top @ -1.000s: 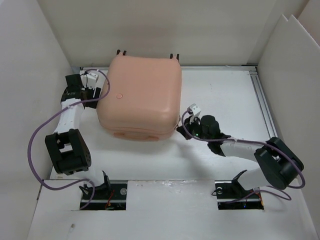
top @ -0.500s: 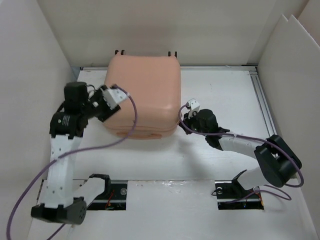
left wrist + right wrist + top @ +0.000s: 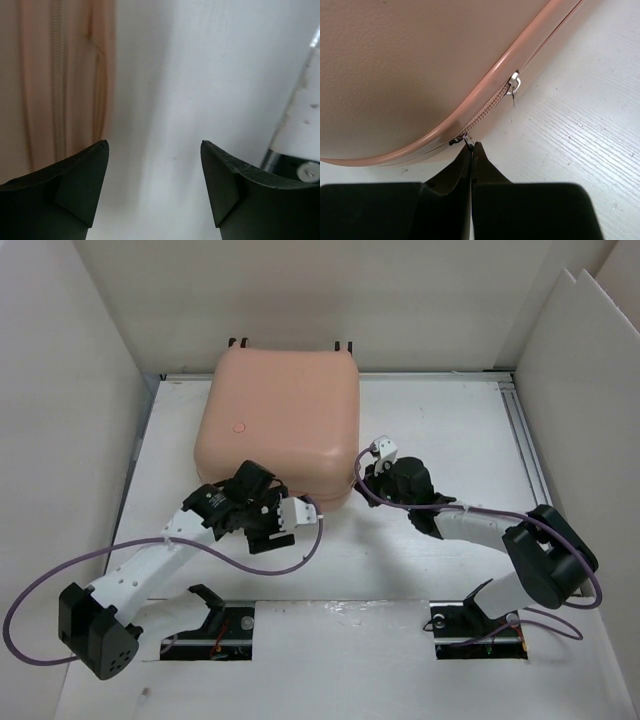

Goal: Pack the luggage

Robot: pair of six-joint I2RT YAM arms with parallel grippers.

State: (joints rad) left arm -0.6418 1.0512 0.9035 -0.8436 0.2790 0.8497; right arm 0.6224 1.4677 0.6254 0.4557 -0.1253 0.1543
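Observation:
The luggage (image 3: 280, 420) is a peach-pink hard-shell suitcase lying closed and flat at the back of the table. My right gripper (image 3: 360, 478) is at its near right corner. In the right wrist view the gripper (image 3: 472, 145) is shut on a small dark zipper pull (image 3: 465, 140) at the curved seam of the luggage (image 3: 420, 65). A second metal zipper pull (image 3: 514, 89) hangs further along the zip. My left gripper (image 3: 278, 530) hovers just in front of the case's near edge. In the left wrist view it (image 3: 155, 145) is open over bare table, with the luggage's zipped side (image 3: 55, 75) at its left.
White walls enclose the table on the left, back and right. A metal rail (image 3: 525, 440) runs along the table's right edge. Purple cables loop from both arms. The arm bases sit in slots at the near edge (image 3: 215, 625).
My left arm has swung from the luggage's left side round to its near edge, its jaws narrowing and then widening again. The right gripper has stayed at the corner.

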